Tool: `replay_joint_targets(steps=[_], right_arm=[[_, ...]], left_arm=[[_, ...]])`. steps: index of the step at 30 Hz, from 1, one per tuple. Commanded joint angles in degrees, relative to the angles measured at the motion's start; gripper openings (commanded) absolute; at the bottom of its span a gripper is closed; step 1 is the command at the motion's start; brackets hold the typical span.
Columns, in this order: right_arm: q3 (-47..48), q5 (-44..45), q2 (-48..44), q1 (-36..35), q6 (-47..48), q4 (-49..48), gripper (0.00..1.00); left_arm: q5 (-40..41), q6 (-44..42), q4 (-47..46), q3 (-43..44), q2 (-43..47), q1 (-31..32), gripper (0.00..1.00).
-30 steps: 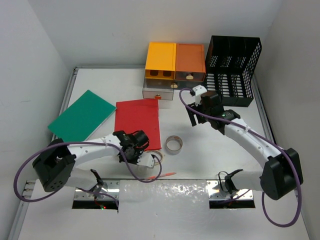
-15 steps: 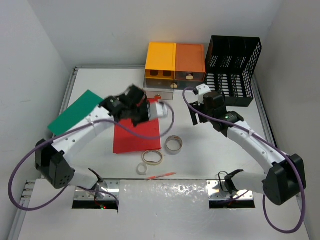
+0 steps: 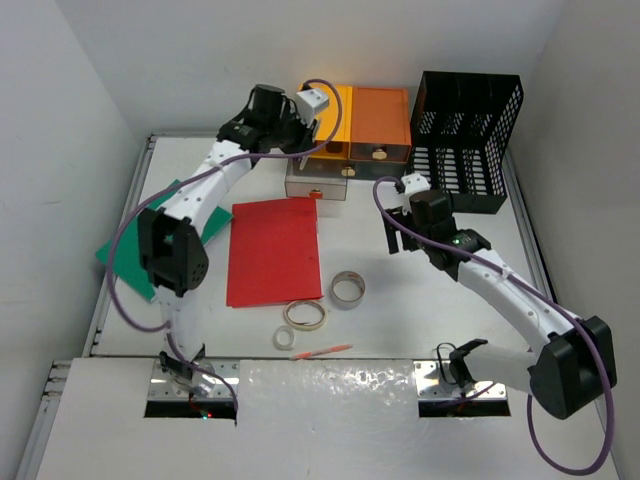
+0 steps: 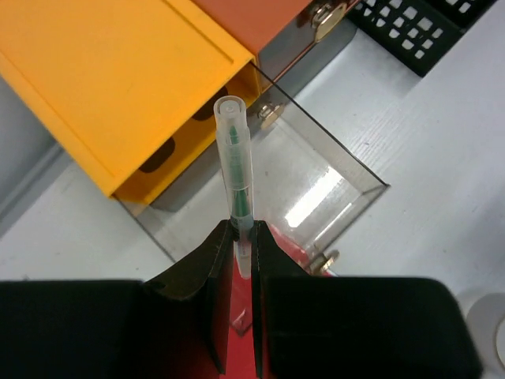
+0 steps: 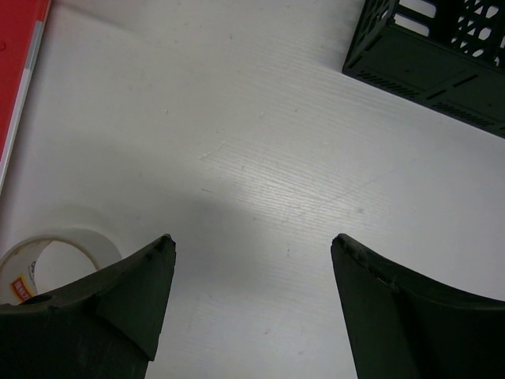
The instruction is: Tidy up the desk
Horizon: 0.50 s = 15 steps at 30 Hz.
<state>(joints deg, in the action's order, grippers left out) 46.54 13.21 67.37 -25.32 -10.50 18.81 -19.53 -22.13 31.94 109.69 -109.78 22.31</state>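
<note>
While my left gripper (image 4: 239, 230) clamps the pen (image 4: 234, 150), I'd centre it over the seemingly open drawer (image 4: 308, 181); right gripper (image 5: 252, 241) gapes.

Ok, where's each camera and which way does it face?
Top external: high behind, facing down at the large white desk; both arms show.
Left wrist: faces down past left gripper, shut on a clear-capped green pen, at the yellow plastic drawer unit.
Right wrist: faces down past open right gripper at a white tape roll.
Shared: top shows unit and roll.
</note>
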Motion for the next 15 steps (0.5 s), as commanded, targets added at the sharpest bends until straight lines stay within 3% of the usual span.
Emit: replay_joint_targets(steps=[1, 12, 15], right_arm=[[0.1, -1.2, 0.7, -0.1, -0.7, -0.3, 0.78], [-1.0, -1.3, 0.3, -0.1, 0.0, -0.2, 0.78], [-1.1, -2.1, 0.5, -0.1, 0.0, -0.3, 0.78]], left_arm=[[-0.7, 5.5, -5.6, 5.2, -5.4, -0.3, 0.00], [5.8, 5.3, -1.8, 8.3, -13.0, -0.2, 0.00], [6.2, 4.7, -0.1, 8.4, -13.8, -0.2, 0.13]])
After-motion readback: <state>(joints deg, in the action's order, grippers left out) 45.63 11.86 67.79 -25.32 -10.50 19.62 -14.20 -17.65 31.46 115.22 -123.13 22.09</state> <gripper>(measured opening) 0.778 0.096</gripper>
